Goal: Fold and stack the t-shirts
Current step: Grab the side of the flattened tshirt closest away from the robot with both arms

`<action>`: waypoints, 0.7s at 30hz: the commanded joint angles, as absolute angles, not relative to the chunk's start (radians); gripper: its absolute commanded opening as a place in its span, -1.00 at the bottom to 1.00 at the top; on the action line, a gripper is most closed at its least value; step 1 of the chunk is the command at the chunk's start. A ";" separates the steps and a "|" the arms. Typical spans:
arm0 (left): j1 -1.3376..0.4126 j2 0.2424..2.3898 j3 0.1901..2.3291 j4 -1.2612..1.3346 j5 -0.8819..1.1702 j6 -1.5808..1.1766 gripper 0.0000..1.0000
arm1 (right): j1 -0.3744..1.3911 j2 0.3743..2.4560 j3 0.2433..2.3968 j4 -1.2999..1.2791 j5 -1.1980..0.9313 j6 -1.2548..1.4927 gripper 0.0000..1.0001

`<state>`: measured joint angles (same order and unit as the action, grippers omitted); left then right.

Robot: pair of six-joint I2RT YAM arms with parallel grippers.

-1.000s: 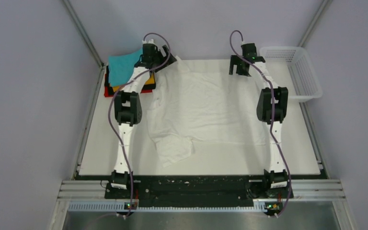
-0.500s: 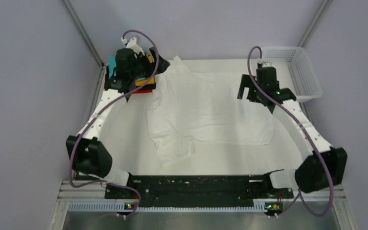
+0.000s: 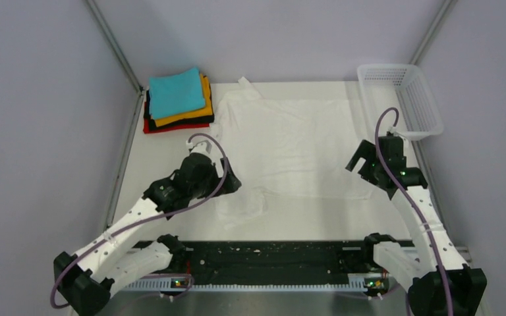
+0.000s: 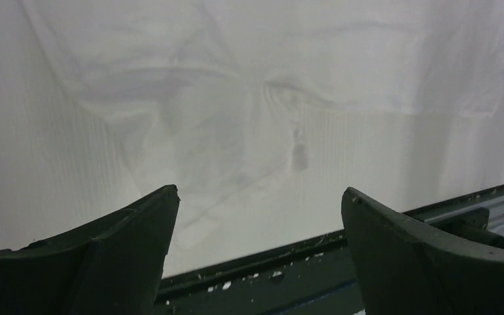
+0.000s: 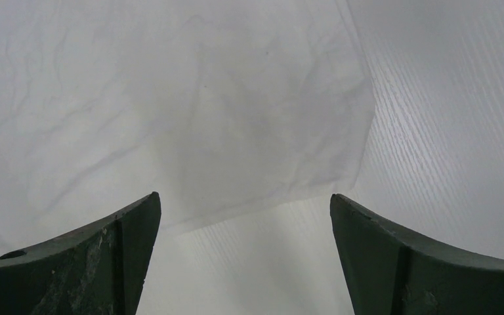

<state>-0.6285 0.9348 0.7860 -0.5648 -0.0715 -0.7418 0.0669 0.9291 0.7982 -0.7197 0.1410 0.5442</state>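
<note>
The white t-shirt [image 3: 290, 141] lies spread flat on the table, one sleeve [image 3: 240, 205] near the front edge. A folded stack [image 3: 176, 100] sits at the far left: teal on top, then orange, black and red. My left gripper [image 3: 229, 183] is open and empty, hovering over the shirt's near left part; its view shows wrinkled white cloth [image 4: 236, 105] between the fingers [image 4: 128, 246]. My right gripper [image 3: 358, 166] is open and empty over the shirt's near right corner [image 5: 341, 151], with fingers [image 5: 115, 252] wide apart.
A white mesh basket [image 3: 405, 99] stands at the far right corner. The black rail [image 4: 302, 279] at the table's near edge shows just below the left gripper. Bare white tabletop [image 5: 446, 131] lies right of the shirt corner.
Both arms have swung back from the table's far edge toward the near side. The left one left the stack, which is now uncovered. The right one rose and moved to the shirt's near right corner.
</note>
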 commanded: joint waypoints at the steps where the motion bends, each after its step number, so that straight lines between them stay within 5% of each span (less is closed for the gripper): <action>1: -0.709 0.840 0.703 -0.833 -0.129 -0.924 0.97 | 0.061 0.913 0.757 -0.712 0.141 0.604 0.97; 7: -0.796 0.812 0.578 -0.835 -0.095 -1.047 0.87 | 0.060 0.890 0.710 -0.713 0.192 0.666 0.97; 15: -0.854 1.036 0.553 -0.708 -0.109 -1.057 0.70 | 0.058 0.856 0.693 -0.723 0.275 0.671 0.97; 21: -0.873 1.177 0.600 -0.675 -0.155 -1.046 0.39 | 0.058 0.860 0.670 -0.724 0.281 0.666 0.97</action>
